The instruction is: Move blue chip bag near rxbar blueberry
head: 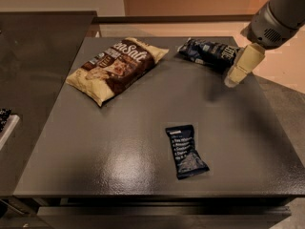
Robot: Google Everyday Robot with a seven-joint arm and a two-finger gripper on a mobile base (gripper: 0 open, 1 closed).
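The blue chip bag point(208, 52), crinkly dark navy with white lettering, lies at the far right of the grey table. The rxbar blueberry point(186, 150), a small flat dark bar wrapper with pale text, lies near the front, right of centre. My gripper point(237, 76) hangs from the arm at the upper right, just to the right of the chip bag's right end and a little above the table. It holds nothing that I can see.
A larger cream-and-brown chip bag point(116, 67) lies at the back left of the table point(95, 147). A dark counter point(33, 56) runs along the left. The table's right edge is close to the gripper.
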